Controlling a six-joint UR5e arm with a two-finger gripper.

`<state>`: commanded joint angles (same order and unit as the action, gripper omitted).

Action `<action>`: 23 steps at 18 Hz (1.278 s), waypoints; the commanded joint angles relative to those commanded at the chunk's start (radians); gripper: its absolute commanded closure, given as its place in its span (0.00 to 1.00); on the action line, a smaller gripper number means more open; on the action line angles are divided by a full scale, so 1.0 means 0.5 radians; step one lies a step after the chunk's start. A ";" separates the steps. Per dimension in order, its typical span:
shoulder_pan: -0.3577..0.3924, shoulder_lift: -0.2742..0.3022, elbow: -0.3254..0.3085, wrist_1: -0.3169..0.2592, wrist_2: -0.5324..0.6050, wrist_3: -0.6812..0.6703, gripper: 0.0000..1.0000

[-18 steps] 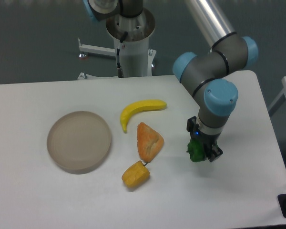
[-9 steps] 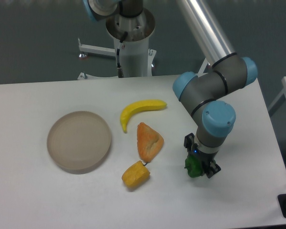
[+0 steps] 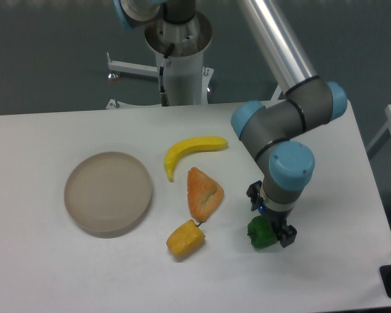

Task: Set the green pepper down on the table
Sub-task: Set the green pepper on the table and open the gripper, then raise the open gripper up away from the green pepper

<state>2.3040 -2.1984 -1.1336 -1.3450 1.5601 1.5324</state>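
A: Where is the green pepper [image 3: 261, 234]?
B: It rests on the white worktop [image 3: 45, 274], toward the front right corner, right of the yellow piece [image 3: 186, 239].
A: And the tool [image 3: 268, 225]?
B: It is open above the pepper.

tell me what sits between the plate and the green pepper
In the camera view, the yellow piece and the lower tip of the orange wedge lie between the plate and the green pepper.

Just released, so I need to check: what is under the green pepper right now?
Only bare white table shows around the green pepper; nothing else lies beside it there. The gripper covers its top, and its base rests on the surface.
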 joint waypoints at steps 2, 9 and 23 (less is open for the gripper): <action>0.000 0.074 -0.003 -0.089 -0.015 0.000 0.00; -0.025 0.282 -0.058 -0.406 -0.003 0.043 0.00; 0.046 0.381 -0.319 -0.231 -0.080 0.230 0.00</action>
<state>2.3270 -2.0080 -1.2931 -1.4603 1.5202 1.6474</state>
